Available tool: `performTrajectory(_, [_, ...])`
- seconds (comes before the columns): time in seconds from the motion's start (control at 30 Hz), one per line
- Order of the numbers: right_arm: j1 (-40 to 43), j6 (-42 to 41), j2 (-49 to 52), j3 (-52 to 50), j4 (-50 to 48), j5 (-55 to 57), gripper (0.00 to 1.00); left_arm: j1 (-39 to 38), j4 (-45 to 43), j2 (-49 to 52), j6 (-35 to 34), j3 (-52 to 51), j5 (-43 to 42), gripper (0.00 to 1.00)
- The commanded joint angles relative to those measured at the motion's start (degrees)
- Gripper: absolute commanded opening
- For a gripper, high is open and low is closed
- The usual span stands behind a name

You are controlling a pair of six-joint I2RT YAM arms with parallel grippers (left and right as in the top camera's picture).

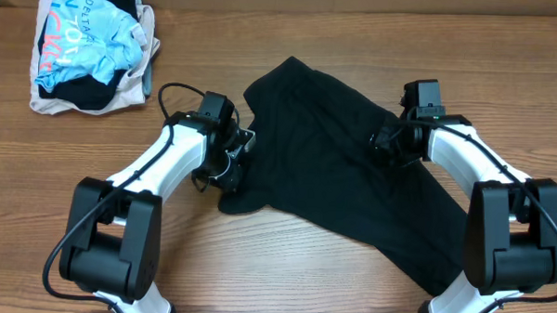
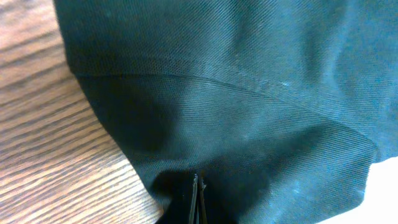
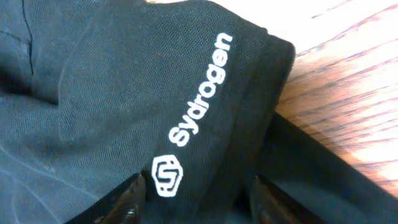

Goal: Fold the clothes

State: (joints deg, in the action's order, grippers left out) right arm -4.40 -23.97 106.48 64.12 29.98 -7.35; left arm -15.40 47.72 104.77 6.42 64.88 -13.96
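Overhead, the black garment (image 1: 342, 191) lies spread across the middle of the table (image 1: 357, 38), running slantwise from its upper end down toward the right arm's base, rumpled and not yet folded. A pile of other clothes (image 1: 92, 48) sits well apart at the far left corner.

The left end effector (image 1: 236, 162) is at the garment's left edge. In the left wrist view its tips meet in a thin dark line with cloth gathering toward them, so I judge it pinched closed on the fabric. The right end effector (image 1: 390, 142) is over the garment's right part. In its wrist view the jaws stand well apart, nothing gripped, with the hem bearing the white logo (image 3: 199, 118) lying between them.

The cloth looks thin and fine-knit — light, limp and probably a little slick. It should drape and sag from any single pinch instead of holding a shape, and a shallow grip may slide off. A hem or seam gives the better hold: the stitched line (image 2: 186, 76) in the left wrist view and the doubled edge by the logo are thicker than the open panel. Two holds set apart along one edge would likely keep that edge straight — a pinch mid-panel would only bunch it.
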Motion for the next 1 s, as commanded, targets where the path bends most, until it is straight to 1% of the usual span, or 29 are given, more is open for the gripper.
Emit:
performTrajectory(0.0, [-0.09, -0.09, 0.07, -1.09, -2.23, -1.62, 0.50, -0.39, -0.37, 2.34, -0.22, 0.85, -0.44, 0.04])
performTrajectory(0.07, [-0.07, -0.09, 0.07, -1.09, -4.07, -1.73, 0.38, -0.39, -0.55, 2.80, -0.22, 0.85, -0.44, 0.03])
performTrajectory(0.13, [-0.07, -0.09, 0.07, -1.05, -6.47, -1.70, 0.19, -0.39, -0.72, 2.86, -0.22, 0.85, -0.35, 0.04])
performTrajectory(0.2, [0.17, -0.07, 0.07, -0.63, -8.37, -1.68, 0.06, -0.39, -0.90, 2.86, -0.63, 0.85, 0.13, 0.04])
performTrajectory(0.23, [0.57, -0.09, 0.04, 0.09, -8.90, -1.68, 0.04, -0.39, -1.01, 2.86, -1.27, 0.85, 0.63, 0.04])
performTrajectory(0.5, [6.21, 1.49, 0.04, 13.51, -8.13, -1.62, 0.04, -0.39, -1.03, 2.86, -2.62, 0.85, 2.38, 0.04])
performTrajectory(0.57, [7.56, 1.66, 0.04, 15.50, -10.34, -1.01, 0.04, -0.39, -1.14, 2.86, -2.62, 0.85, 2.38, 0.04])
performTrajectory(0.7, [9.35, 1.66, 0.42, 15.78, -18.73, 3.15, 0.04, -0.39, -1.66, 2.86, -2.62, 0.85, 2.36, 0.04])
performTrajectory(0.73, [9.51, 1.66, 0.76, 15.78, -20.70, 4.68, 0.10, -0.39, -1.73, 2.86, -2.64, 0.85, 2.36, 0.04])
performTrajectory(0.77, [9.55, 1.66, 1.16, 15.78, -22.38, 6.21, 0.25, -0.39, -1.79, 2.86, -2.69, 0.85, 2.38, 0.04])
performTrajectory(0.8, [9.60, 1.66, 1.66, 15.78, -23.69, 7.67, 0.49, -0.39, -1.90, 2.86, -2.75, 0.85, 2.40, 0.04])
performTrajectory(0.83, [9.60, 1.64, 1.97, 15.78, -24.76, 8.48, 0.80, -0.39, -2.10, 2.86, -2.78, 0.85, 2.45, 0.04])
performTrajectory(0.87, [9.64, 1.66, 2.03, 15.78, -25.11, 8.85, 0.95, -0.39, -2.34, 2.86, -2.78, 0.85, 2.56, 0.04])
performTrajectory(0.9, [9.70, 1.66, 2.01, 15.80, -25.18, 8.81, 1.00, -0.37, -2.60, 2.86, -2.78, 0.87, 2.62, 0.04])
performTrajectory(0.97, [9.79, 1.62, 0.79, 16.20, -23.45, 8.04, 1.00, -0.24, -2.69, 2.82, -2.86, 1.20, 3.61, 0.04])
